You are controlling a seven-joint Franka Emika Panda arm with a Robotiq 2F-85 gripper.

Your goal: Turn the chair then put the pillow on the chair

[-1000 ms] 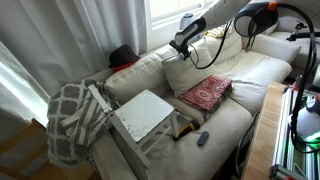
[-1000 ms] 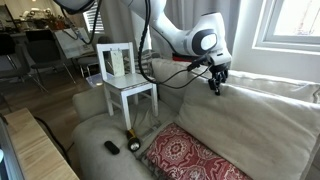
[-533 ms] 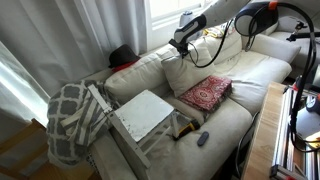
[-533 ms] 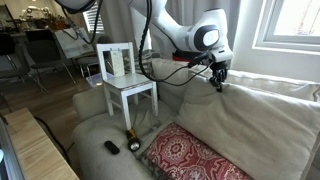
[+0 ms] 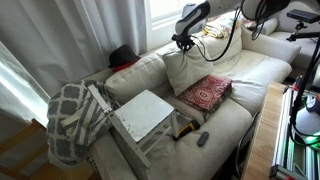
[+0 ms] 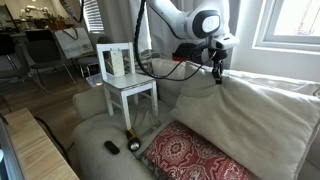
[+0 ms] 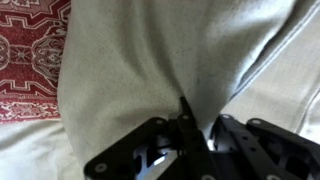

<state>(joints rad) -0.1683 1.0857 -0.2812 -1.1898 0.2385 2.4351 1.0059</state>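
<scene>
Grey-and-white patterned blanket (image 5: 68,120): draped over the arm of the sofa (image 5: 250,72). The chair (image 5: 145,115): white wood, flat square seat, slatted back; stands on the sofa seat. Red patterned cushion (image 5: 205,93): flat, beside it. The gripper (image 5: 184,43): closed, pinching a fold of the puffy cream pillow (image 5: 188,70) at the backrest. It is higher than 1.0 s ago, with the pillow's top drawn upward.

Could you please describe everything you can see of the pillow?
The pillow is a large, plain cream-beige square of soft fabric. It stands on edge on the sofa, against the backrest, beside the red cushion. The gripper pinches its top edge between its fingers.
</scene>
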